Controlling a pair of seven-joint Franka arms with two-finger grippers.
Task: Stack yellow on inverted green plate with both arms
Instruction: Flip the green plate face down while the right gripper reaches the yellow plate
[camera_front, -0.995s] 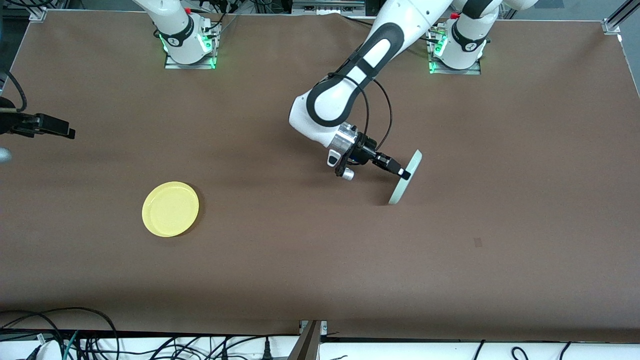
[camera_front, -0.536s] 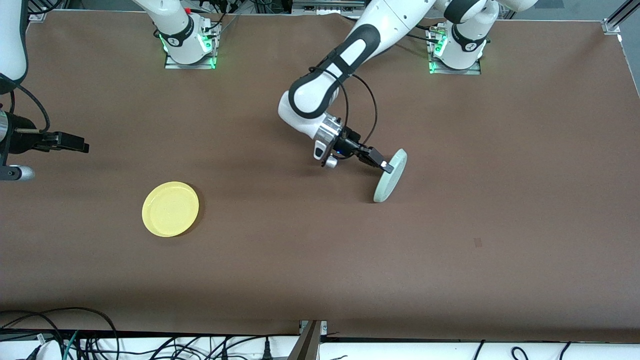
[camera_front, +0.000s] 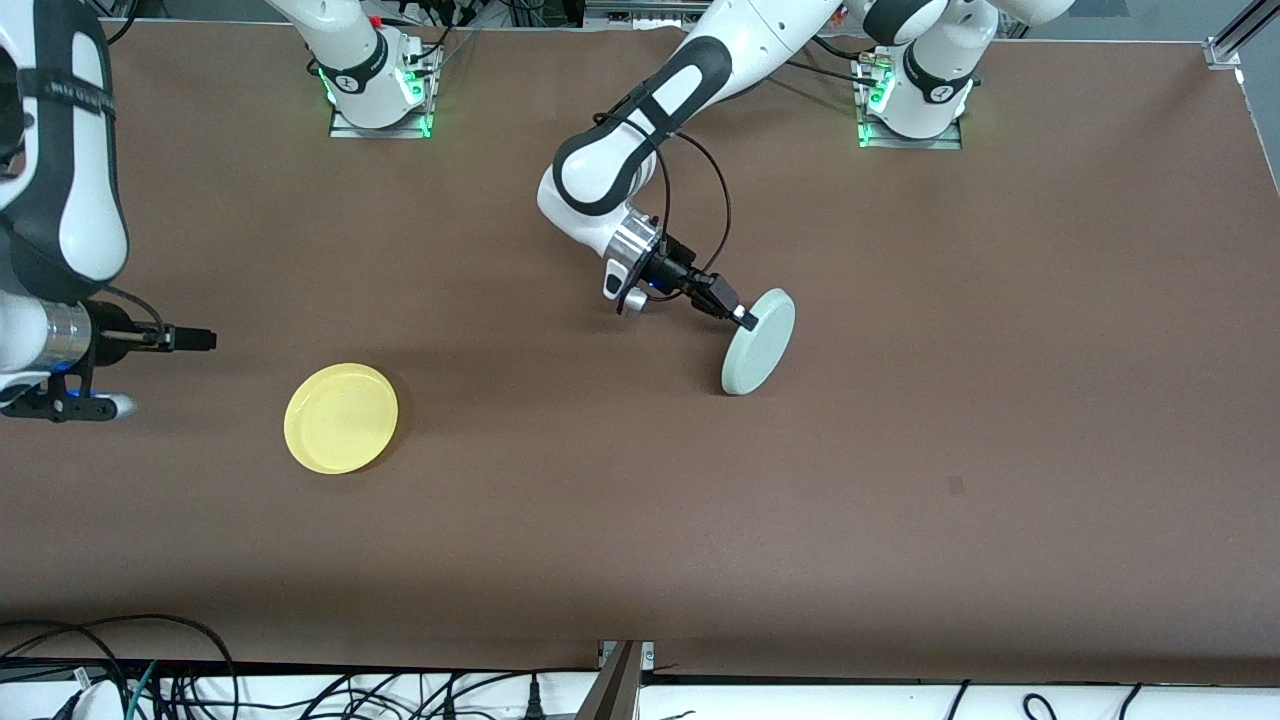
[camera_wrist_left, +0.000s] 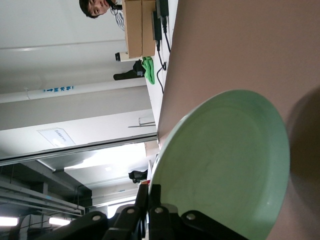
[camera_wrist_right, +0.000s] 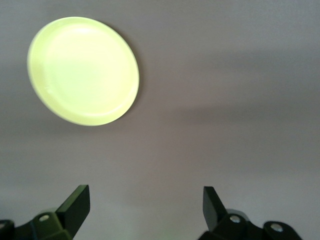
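Observation:
The pale green plate (camera_front: 758, 342) stands tilted on its rim on the brown table (camera_front: 900, 450) near the middle, with a flat face turned up toward the front camera. My left gripper (camera_front: 742, 318) is shut on its upper rim. In the left wrist view the plate (camera_wrist_left: 225, 165) takes up the lower right, with the rim pinched in the gripper (camera_wrist_left: 155, 187). The yellow plate (camera_front: 341, 417) lies flat, rim up, toward the right arm's end. My right gripper (camera_front: 205, 339) is open and empty over the table beside the yellow plate. The right wrist view shows that plate (camera_wrist_right: 83, 70) ahead of the open gripper (camera_wrist_right: 145, 204).
The two arm bases (camera_front: 378, 90) (camera_front: 912, 95) stand along the table's edge farthest from the front camera. Cables (camera_front: 150, 680) hang below the table's near edge. A small dark mark (camera_front: 956, 485) is on the table toward the left arm's end.
My left gripper has swung toward the right arm's end, turning the green plate from edge-on to show more of its face. My right arm has come in toward the yellow plate.

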